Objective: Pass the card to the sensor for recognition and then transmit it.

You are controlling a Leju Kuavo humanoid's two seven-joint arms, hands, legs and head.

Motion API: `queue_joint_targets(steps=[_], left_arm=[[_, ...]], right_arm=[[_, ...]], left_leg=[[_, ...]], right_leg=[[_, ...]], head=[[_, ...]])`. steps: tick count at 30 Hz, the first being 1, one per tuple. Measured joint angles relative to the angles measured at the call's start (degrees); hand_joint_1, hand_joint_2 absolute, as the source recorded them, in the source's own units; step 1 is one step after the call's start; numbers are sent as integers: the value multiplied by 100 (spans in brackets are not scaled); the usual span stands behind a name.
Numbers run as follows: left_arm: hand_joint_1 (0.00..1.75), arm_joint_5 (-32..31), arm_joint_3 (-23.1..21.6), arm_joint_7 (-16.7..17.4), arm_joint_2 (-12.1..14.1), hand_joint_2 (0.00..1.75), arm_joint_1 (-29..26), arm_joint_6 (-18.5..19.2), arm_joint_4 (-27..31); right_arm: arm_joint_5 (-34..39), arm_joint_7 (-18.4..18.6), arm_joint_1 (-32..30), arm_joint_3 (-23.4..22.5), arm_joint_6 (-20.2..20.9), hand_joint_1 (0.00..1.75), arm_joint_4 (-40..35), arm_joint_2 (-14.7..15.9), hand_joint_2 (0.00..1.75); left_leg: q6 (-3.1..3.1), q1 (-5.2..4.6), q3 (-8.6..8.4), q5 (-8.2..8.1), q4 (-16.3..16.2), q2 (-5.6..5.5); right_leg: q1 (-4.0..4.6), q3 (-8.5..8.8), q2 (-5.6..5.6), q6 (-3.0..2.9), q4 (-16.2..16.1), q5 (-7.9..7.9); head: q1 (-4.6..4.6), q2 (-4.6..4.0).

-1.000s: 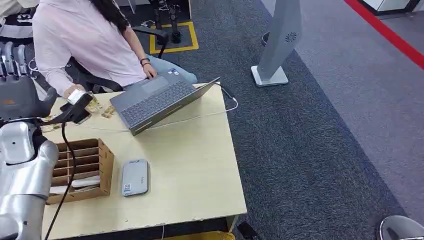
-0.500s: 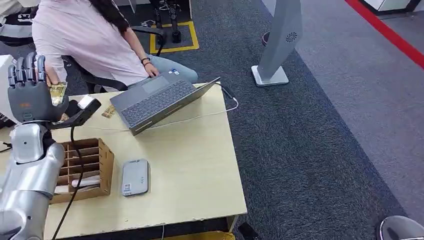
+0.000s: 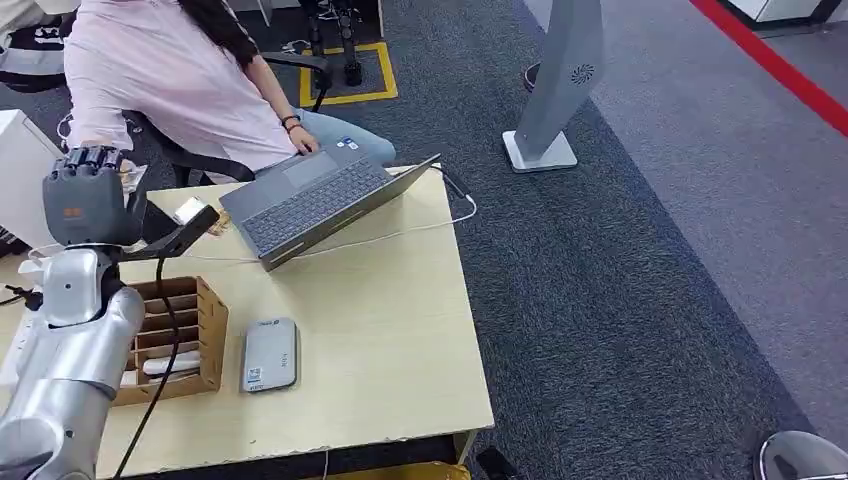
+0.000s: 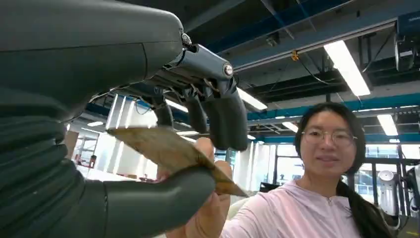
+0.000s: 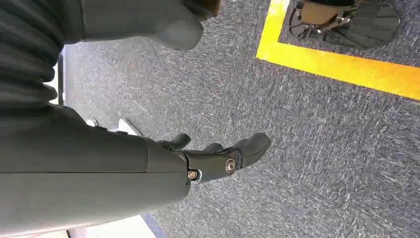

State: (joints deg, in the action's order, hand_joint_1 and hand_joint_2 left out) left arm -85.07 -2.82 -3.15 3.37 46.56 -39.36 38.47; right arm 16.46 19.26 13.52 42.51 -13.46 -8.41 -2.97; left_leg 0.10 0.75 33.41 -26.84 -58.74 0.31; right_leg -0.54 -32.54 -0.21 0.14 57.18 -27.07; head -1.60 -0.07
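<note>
Since a moment ago the robot's left hand (image 3: 85, 195) has curled its fingers down onto the thin tan card (image 4: 168, 151), now pinched against the thumb while a person's hand (image 4: 210, 198) apparently still touches it, so the handover beside the pale wooden desk (image 3: 400, 330) looks nearly complete, sensor pass pending.

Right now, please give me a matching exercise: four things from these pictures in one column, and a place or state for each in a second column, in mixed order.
1. card
2. laptop
3. grey sensor
4. right hand

a. open on the table's far side
b. hanging above the carpet, holding nothing
c. between the left hand's thumb and fingers
d. flat beside the cardboard rack

Pairs: 1-c, 2-a, 3-d, 4-b
</note>
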Motion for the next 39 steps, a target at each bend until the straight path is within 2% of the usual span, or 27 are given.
queue_joint_targets(steps=[13, 17, 21, 27, 32, 39], left_arm=[[175, 44, -9, -42, -39, 175, -1, -2, -48], [175, 469, -26, -506, -81, 175, -94, 4, -29], [175, 801, -280, -839, -151, 175, -801, 141, 761], [175, 863, -861, -870, -195, 175, -1821, 479, 2038], [175, 863, -1161, -833, -216, 175, -2196, 557, 2564], [175, 866, -1322, -826, -225, 175, -2375, 586, 2877]], right_arm=[[2, -2, -14, 24, 0, 0, 17, 0, 175], [72, -33, -20, 33, -9, 0, 20, 0, 175], [229, -56, -58, 31, -93, 0, 20, 0, 175], [380, -138, -134, 31, -138, 0, 20, 2, 175], [407, -146, -180, 31, -157, 0, 20, 24, 175], [424, -159, -196, 31, -205, 0, 22, 35, 175]], left_leg=[[0, 0, 1, 0, 0, 0], [0, -2, 1, 0, 0, 0], [1, -3, 2, -3, 0, 1], [10, -3, 9, -11, 0, 1], [11, -3, 8, -10, 0, 0], [10, -3, 7, -9, 0, 0]], right_leg=[[0, 0, 0, 0, 0, 0], [-1, 1, -1, 0, 0, 0], [-2, 0, 0, 2, -1, -2], [-2, -5, -1, 3, -4, -3], [-1, -5, -1, 3, -4, -3], [-1, -4, -1, 3, -3, -2]], head=[[0, 0], [0, 0], [-2, 0], [0, 0], [0, 0], [0, 0]])
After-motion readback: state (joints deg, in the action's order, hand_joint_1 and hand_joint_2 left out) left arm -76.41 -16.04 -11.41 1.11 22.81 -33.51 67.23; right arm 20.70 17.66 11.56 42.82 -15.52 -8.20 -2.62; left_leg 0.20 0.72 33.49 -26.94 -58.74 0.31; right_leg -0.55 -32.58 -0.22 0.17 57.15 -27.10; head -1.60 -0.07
